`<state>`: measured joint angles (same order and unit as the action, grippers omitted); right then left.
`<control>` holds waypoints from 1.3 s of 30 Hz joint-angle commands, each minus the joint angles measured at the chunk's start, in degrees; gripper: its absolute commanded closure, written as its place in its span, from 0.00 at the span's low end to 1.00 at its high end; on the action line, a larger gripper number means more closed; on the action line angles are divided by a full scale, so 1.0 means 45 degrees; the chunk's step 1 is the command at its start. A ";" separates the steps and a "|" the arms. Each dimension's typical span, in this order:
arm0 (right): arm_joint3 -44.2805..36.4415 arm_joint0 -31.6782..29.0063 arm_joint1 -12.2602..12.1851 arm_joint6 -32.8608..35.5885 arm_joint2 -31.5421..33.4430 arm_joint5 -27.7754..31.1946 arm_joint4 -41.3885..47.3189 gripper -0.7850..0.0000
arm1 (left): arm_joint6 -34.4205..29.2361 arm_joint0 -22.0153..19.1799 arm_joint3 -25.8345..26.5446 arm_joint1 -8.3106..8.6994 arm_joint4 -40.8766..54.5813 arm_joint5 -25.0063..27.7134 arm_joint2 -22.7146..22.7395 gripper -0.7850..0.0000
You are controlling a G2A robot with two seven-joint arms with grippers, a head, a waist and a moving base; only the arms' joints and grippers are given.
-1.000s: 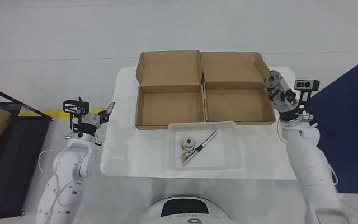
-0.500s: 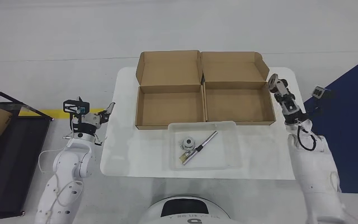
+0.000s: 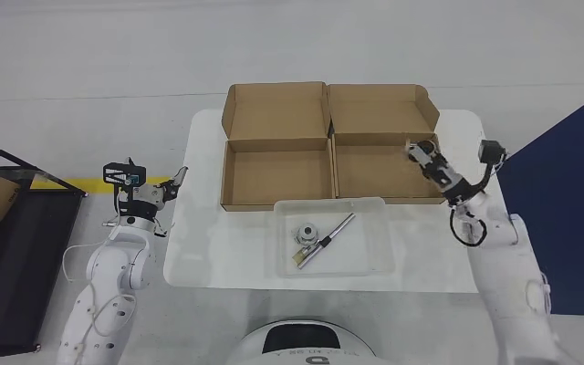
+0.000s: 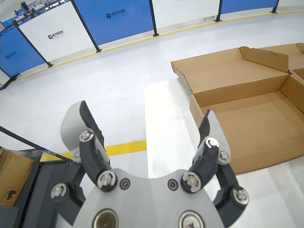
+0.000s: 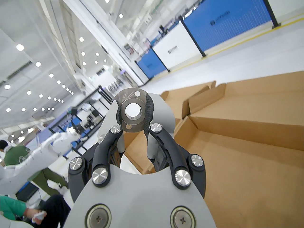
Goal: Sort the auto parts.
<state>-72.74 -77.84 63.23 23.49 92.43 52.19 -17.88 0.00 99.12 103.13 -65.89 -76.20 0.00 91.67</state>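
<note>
Two open cardboard boxes (image 3: 276,173) on desk (image 3: 203,196). Right pincer (image 5: 133,111) clenched on metal flange disc (image 5: 127,96), over right box (image 3: 374,173). Left pincer (image 4: 146,112) released, at desk's left edge. Logo print on barrier panels (image 4: 115,15).

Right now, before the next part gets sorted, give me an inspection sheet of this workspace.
Surface: white table, carrying two boxes and a tray.
Job's things: left cardboard box and right cardboard box, open, side by side; clear tray in front of them holds a round flanged part and a metal rod.
Clutter: nothing seen.
Grippers: left pincer open, off the table's left edge; right pincer shut on a flange ring, above the right cardboard box.
Cables: black cable looped at the right forearm.
Surroundings: blue-and-white partitions, yellow floor line.
</note>
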 commanded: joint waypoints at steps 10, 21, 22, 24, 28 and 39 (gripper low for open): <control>-0.0224 0.0321 -0.0043 -0.0788 -0.1079 -0.4557 -0.8548 1.00 | 0.0000 0.0000 0.0000 0.0000 0.0000 0.0000 0.0000 0.00; -0.0097 0.1013 -0.0095 0.0285 -0.1715 -0.6001 -1.0791 0.82 | 0.0000 0.0000 0.0000 0.0000 0.0000 0.0000 0.0000 0.00; 0.0046 0.1140 -0.0079 0.0413 -0.1852 -0.6042 -1.0862 0.80 | 0.0000 0.0000 0.0000 0.0000 0.0000 0.0000 0.0000 0.00; 0.0313 0.1373 -0.0048 0.0584 -0.2075 -0.6102 -1.0923 0.75 | 0.0000 0.0000 0.0000 0.0000 0.0000 0.0000 0.0000 0.00; 0.0668 0.1635 -0.0016 0.0735 -0.2219 -0.6065 -1.0610 0.51 | 0.0000 0.0000 0.0000 0.0000 0.0000 0.0000 0.0000 0.00; -0.1585 -0.0582 -0.0345 -0.1516 0.0272 -0.3410 -0.6950 0.00 | 0.0000 0.0000 0.0000 0.0000 0.0000 0.0000 0.0000 0.00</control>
<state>-78.51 -78.62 61.89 17.91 91.78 34.81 -51.30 0.00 99.12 103.13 -65.89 -76.20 0.00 91.67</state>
